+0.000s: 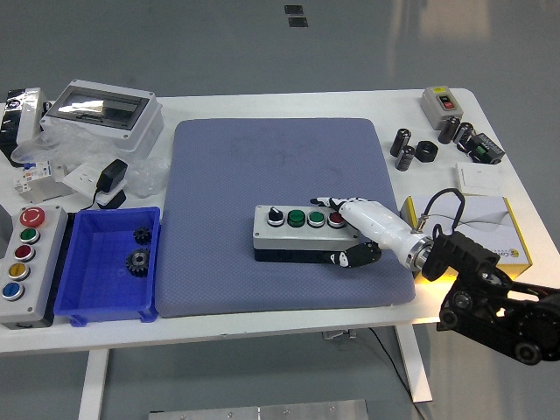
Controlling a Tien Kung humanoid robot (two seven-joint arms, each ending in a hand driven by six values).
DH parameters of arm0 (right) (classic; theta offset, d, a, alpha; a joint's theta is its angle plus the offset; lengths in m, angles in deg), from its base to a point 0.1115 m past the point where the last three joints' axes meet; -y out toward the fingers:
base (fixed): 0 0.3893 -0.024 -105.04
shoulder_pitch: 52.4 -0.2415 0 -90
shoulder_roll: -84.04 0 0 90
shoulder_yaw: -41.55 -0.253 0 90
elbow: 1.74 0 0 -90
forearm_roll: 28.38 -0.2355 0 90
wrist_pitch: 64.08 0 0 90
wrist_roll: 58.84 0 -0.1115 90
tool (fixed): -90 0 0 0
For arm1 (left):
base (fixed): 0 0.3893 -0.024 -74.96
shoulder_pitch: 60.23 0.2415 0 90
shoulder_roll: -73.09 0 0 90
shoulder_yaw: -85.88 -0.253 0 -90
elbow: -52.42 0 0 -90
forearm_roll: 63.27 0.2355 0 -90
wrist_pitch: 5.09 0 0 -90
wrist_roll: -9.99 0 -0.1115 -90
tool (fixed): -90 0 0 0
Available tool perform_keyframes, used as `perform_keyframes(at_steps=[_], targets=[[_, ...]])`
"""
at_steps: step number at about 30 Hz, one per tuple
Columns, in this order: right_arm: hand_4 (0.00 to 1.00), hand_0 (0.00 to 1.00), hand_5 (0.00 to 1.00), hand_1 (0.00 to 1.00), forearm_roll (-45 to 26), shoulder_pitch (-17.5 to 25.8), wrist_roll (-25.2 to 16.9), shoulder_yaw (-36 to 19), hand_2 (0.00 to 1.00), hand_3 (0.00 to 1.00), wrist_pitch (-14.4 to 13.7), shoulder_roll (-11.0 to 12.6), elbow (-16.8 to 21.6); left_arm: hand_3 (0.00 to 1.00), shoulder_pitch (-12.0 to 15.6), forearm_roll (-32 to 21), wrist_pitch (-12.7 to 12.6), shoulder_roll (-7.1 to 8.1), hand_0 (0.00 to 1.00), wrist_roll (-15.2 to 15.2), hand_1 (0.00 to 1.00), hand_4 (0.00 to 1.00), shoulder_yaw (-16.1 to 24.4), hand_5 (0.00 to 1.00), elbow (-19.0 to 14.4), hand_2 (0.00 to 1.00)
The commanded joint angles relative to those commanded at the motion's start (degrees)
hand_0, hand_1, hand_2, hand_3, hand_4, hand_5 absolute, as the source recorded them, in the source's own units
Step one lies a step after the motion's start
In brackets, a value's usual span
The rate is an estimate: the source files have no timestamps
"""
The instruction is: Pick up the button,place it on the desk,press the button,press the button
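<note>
A grey button box [302, 231] with a black selector knob, two green buttons and one red button lies on the blue-grey mat [280, 175]. My right hand [354, 229] comes in from the lower right and grips the box's right end: white fingers lie over the top by the red button, the black thumb presses its front side. The box sits flat on the mat. My left arm is out of view.
A second button box [24, 262] with coloured buttons lies at the left edge. A blue bin [112, 302] holds two black gears. An enclosure [103, 112], adapter and bags lie at back left. A yellow-white box [490, 229], small black parts and a switch [440, 102] are on the right.
</note>
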Motion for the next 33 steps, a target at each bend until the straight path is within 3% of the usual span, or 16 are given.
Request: perform_keyframes(at_steps=[9,10,15,16,27,33], targets=[[0.602,0.942,0.002,0.907,-2.06,-0.32,0.23,-0.42,0.916,0.995,1.62,0.45,0.35,0.682,0.00,0.20,0.11,0.05,0.657,0.02,0.588,0.841,0.01,0.283,0.00,0.620],[0.699,0.983,0.005,0.949,-2.22,-0.40,0.25,-0.38,0.977,0.998,1.80,0.57,0.43,0.678,-0.01,0.25,0.13,0.05,0.657,0.02,0.588,0.841,0.02,0.280,0.00,0.620],[0.699,0.983,0.005,0.949,-2.54,-0.77,0.35,-0.21,0.977,0.998,2.13,0.98,0.60,0.678,-0.09,0.52,0.24,0.07,0.657,0.06,0.588,0.841,0.05,0.280,0.00,0.620],[0.749,0.987,0.034,0.957,-2.54,-0.85,0.37,-0.17,0.989,0.998,2.15,1.04,0.60,0.677,-0.11,0.58,0.27,0.07,0.657,0.08,0.587,0.841,0.05,0.278,0.00,0.620],[0.777,0.989,0.049,0.959,-2.69,-0.88,0.52,-0.14,0.993,0.998,2.21,1.56,1.17,0.674,-0.04,0.75,0.43,0.04,0.657,0.11,0.587,0.842,-0.04,0.274,0.00,0.620],[0.757,0.997,0.024,0.961,-7.04,-0.79,0.29,-1.35,0.998,0.998,5.11,3.57,3.79,0.674,0.06,0.73,0.51,0.01,0.656,0.02,0.587,0.842,-0.18,0.268,0.00,0.620]])
